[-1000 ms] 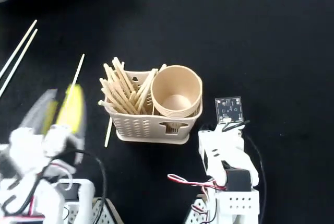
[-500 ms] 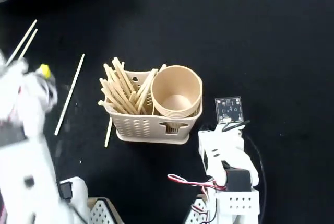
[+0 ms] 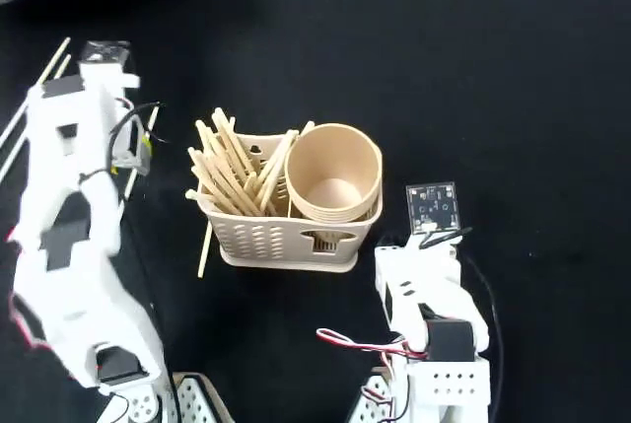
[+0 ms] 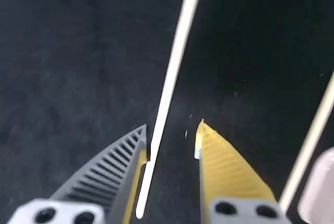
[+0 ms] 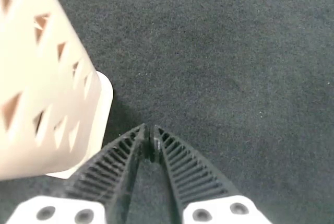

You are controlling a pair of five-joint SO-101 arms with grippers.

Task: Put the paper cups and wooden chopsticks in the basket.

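- From above, my left arm [image 3: 69,246] hides most of the loose chopstick [image 4: 177,51].
- My left gripper [image 4: 172,127] stands apart, with that chopstick between the fingers, close to the grey one.
- My right gripper [image 5: 150,132] is together and empty, just right of the basket [image 3: 281,241].

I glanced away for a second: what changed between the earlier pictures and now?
The left arm swung outward, away from its base; the left gripper now hangs open astride a loose chopstick, nothing grasped yet. The right gripper, shut beside the basket, and the paper cups in it stayed put.
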